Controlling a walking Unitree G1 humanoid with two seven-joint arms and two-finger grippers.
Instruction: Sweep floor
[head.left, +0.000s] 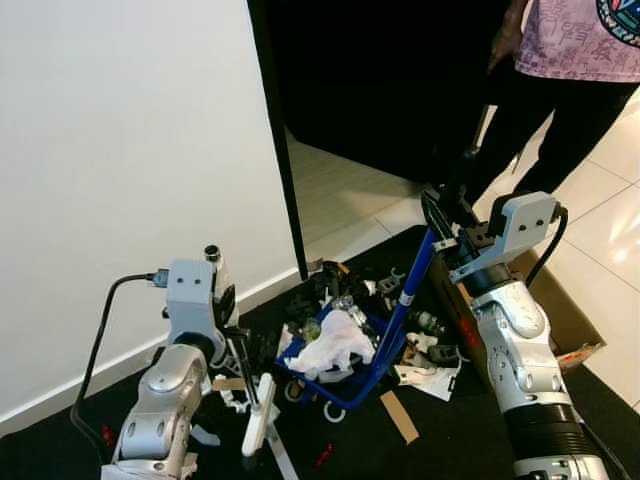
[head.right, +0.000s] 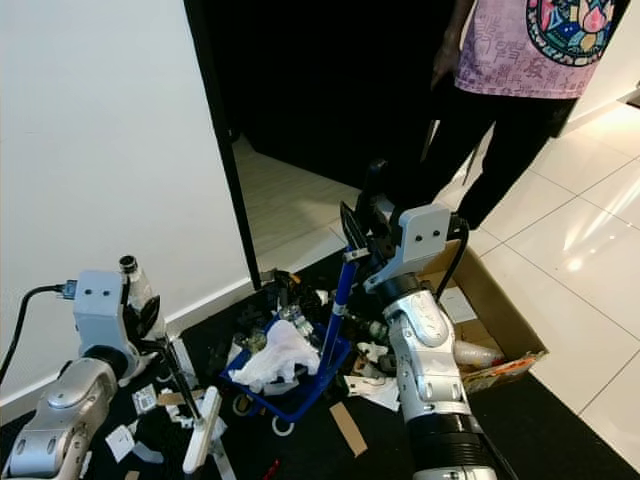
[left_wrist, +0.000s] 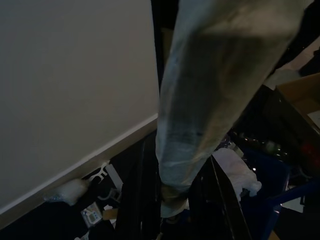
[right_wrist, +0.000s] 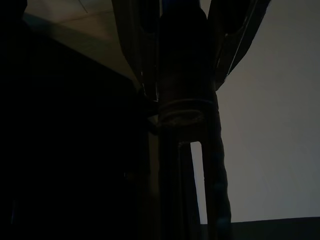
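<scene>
The blue dustpan (head.left: 345, 375) is sitting amid litter on the dark floor (head.left: 460, 440). The right gripper (head.left: 440, 215) is clamping its upright handle; the left gripper (head.left: 245, 365) is gripping the white brush (head.left: 257, 425). Collection appears underway; next, brushing debris rightward into the pan.

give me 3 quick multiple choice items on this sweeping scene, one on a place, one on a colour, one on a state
1. Where does the cardboard box lie?
A. on the robot's right
B. on its left
C. against the white wall

2. What colour is the dustpan?
A. red
B. blue
C. green

3. What is the right end effector doing?
A. hanging open
B. gripping the dustpan handle
C. holding the box

Key:
1 A: the box lies open beside the right arm.
2 B: its pan and handle are blue.
3 B: its fingers close on the top of the blue handle, while the left end effector holds a white broom handle.
</scene>
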